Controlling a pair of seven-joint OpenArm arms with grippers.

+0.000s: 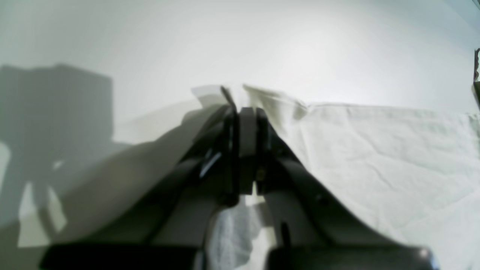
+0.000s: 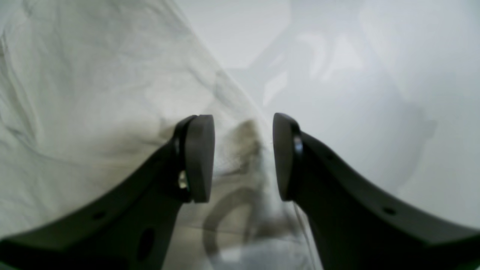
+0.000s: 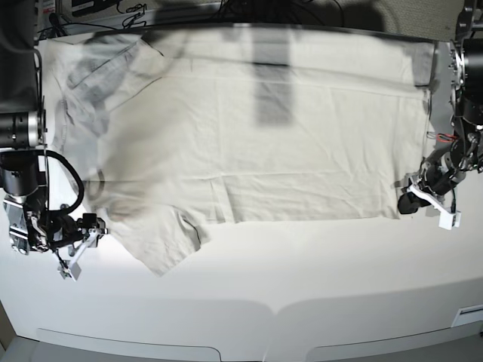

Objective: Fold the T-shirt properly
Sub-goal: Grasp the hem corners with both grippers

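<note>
Left wrist view: the left gripper (image 1: 245,112) pinches the T-shirt (image 1: 375,157) hem, jaws clamped. Right wrist view: the right gripper (image 2: 243,157) stands part open over the shirt's edge, holding nothing. Base view: the shirt lies spread across the table (image 3: 302,286); the right should probably pinch before lifting together.

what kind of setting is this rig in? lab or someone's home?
Most likely a lab or robot workcell. A T-shirt lies spread on a plain white table with an arm mounted at each side, and cables and dark equipment sit along the back edge. Nothing domestic is in view.
</note>
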